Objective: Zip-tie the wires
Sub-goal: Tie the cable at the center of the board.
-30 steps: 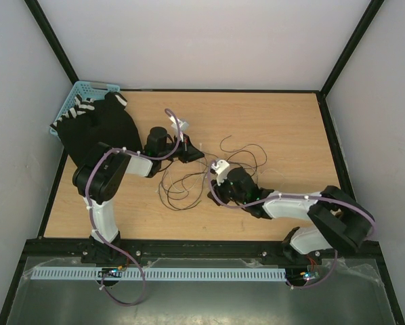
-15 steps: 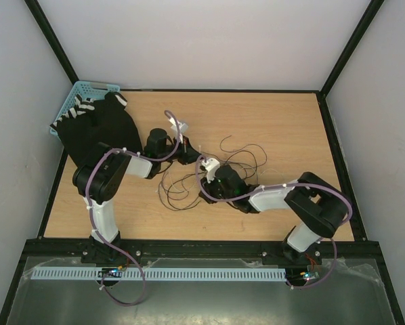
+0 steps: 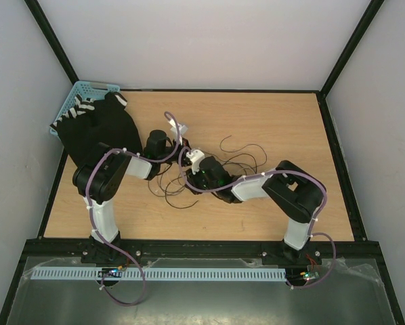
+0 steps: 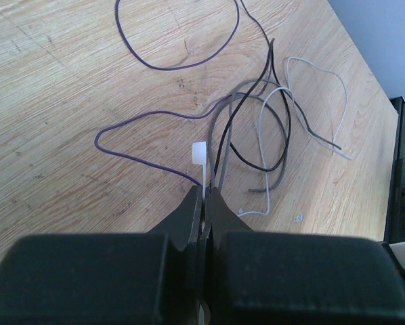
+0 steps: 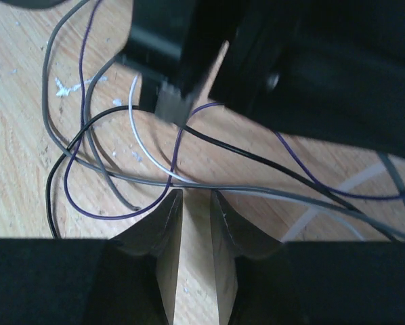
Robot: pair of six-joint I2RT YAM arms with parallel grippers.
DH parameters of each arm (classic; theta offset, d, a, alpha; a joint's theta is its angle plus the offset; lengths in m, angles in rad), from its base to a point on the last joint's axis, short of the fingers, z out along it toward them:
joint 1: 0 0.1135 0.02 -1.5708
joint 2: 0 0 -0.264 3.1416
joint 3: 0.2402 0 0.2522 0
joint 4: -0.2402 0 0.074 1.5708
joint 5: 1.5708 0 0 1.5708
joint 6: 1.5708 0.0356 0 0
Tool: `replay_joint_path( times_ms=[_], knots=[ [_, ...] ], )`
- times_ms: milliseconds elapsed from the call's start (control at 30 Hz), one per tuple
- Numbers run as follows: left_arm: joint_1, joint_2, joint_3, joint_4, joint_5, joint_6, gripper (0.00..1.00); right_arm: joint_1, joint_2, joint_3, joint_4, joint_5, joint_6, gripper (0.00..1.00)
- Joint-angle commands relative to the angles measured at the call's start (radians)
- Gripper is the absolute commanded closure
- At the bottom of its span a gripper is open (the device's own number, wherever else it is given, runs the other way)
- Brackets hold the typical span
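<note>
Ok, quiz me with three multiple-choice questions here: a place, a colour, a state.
1. Where is the light blue plastic basket? A far-left corner of the wooden table; B near-right corner; C centre.
2. What colour is the thin plastic zip tie? A red; B white; C green.
3. The left end effector is: A wide open; B out of view; C shut on the zip tie.
1A, top view shows it there; 2B, a white strip in the left wrist view; 3C, its fingers pinch the strip.
</note>
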Motion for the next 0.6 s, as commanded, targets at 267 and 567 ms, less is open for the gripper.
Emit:
replay_joint_path(
  times_ms=[267, 567],
  knots=[
    [0.008, 0.022, 0.016, -0.003, 0.058, -0.003, 1.00, 0.007, -0.119, -0.009, -0.129, -0.047, -0.110, 0.35],
    [0.006, 0.044, 0.044, -0.024, 0.093, -0.013, 1.00, 0.005, -0.500, -0.281, 0.041, 0.103, -0.289, 0.17]
  ],
)
